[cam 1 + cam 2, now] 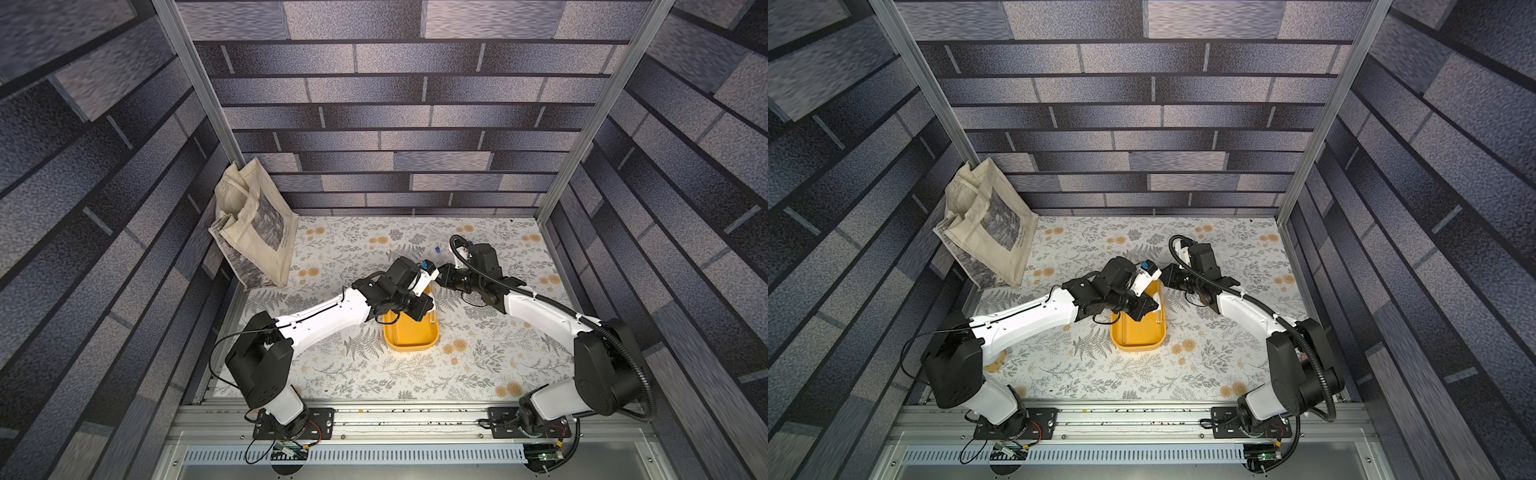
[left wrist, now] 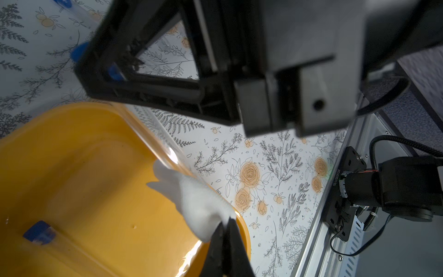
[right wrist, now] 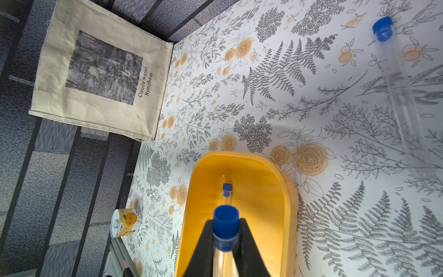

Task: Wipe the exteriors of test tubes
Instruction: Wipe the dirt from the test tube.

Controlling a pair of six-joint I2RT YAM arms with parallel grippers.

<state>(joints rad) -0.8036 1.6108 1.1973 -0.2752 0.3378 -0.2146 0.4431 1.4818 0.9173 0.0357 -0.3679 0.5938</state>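
right gripper [image 3: 226, 233]: jaws clamped on a test tube just below its blue cap; the cap sticks out past the fingertips.
held tube [image 3: 226, 219]: clear, blue cap, hanging over the yellow tray. In the left wrist view its clear body [image 2: 173, 157] runs down from the right gripper across the tray's rim.
left gripper [image 2: 226, 227]: jaws together, pinching one end of the white cloth; it sits over the tray, close beside the right gripper.
white cloth [image 2: 199, 203]: bunched, with its free end lying against the held tube's clear body; contact looks real but the glare makes it hard to be sure.
yellow tray [image 3: 196, 179]: oblong, mid-table, under both grippers; seen in both top views [image 1: 409, 338].
tube in tray [image 3: 226, 188]: one capped tube flat on the tray floor, running along the tray's length; cap also seen blurred from the left wrist [image 2: 39, 231].
loose tube [image 3: 395, 91]: lies on the floral table cover [image 3: 263, 96], outside the tray and well apart from it.
other caps [image 2: 79, 51]: more blue caps on the cover behind the right gripper, blurred; cannot tell the count.
tote bag [image 1: 253, 228]: cream, leaning in the far left corner.
small can [image 3: 125, 223]: upright at the table's left edge.
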